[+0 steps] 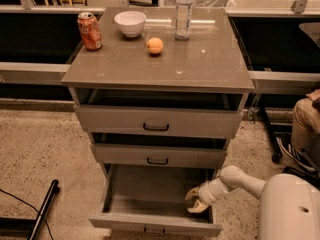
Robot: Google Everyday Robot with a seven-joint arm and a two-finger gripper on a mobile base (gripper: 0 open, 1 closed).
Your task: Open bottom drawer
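The bottom drawer (150,204) of the grey-taupe cabinet stands pulled far out. Its plain grey inside shows, and its slim front with a small black handle (154,230) is at the lower edge of the camera view. My gripper (195,201) comes in from the right on a white arm (240,181). It sits over the right inner side of the bottom drawer, just behind the front panel. Its yellowish fingers (191,194) stand apart and hold nothing.
The middle drawer (158,156) and top drawer (156,123) are each out a little. On the cabinet top stand a red can (89,31), a white bowl (130,23), an orange (155,45) and a water bottle (183,11). A person's leg (305,121) is at the right and a black bar (42,209) lies on the floor at the left.
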